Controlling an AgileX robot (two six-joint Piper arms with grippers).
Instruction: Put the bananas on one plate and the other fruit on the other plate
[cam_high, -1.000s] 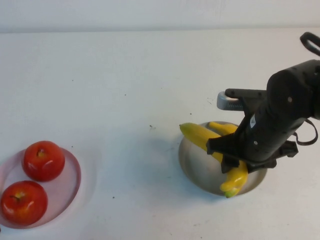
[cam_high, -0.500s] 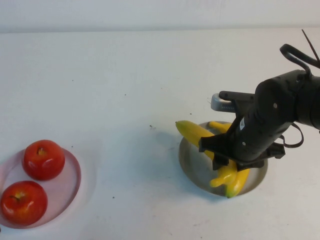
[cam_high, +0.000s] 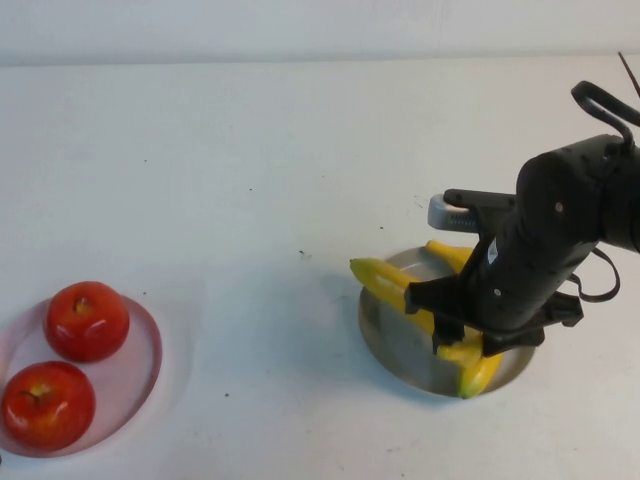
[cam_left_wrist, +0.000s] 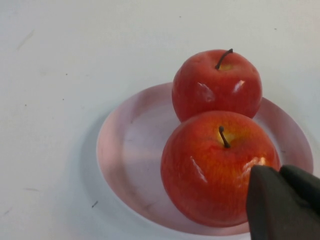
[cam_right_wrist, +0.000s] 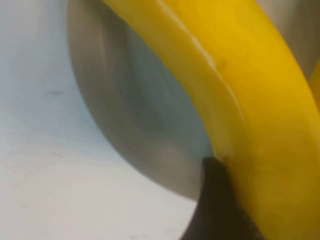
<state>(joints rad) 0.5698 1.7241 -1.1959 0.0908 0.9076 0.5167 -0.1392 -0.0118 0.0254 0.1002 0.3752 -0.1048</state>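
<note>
The right gripper (cam_high: 462, 338) is sitting low over the grey-blue plate (cam_high: 392, 338) on the right side of the table (cam_high: 260, 170), with its fingers part open around a banana (cam_high: 388, 277). That banana is lying across the plate, its far-left end poking out past the plate's left rim, while its near end is disappearing under the black arm. In the right wrist view one dark finger (cam_right_wrist: 217, 205) is at the side of the banana (cam_right_wrist: 240, 95), with the plate's grey rim (cam_right_wrist: 125, 125) curving behind it. A second banana (cam_high: 448, 253) is resting on the same plate; its far end is showing at the plate's far rim and a yellow end with a greenish tip is coming out near the plate's near rim, though the arm is hiding the middle, so which banana that near end belongs to cannot be told. On the far left of the table, well apart from all this, the pink plate (cam_high: 135, 385) is carrying two red apples, one farther (cam_high: 87, 320) and one nearer (cam_high: 46, 404), sitting just beside each other. The left gripper (cam_left_wrist: 282, 205) is hanging just beside the nearer apple (cam_left_wrist: 217, 165), and its fingers are shut.
</note>
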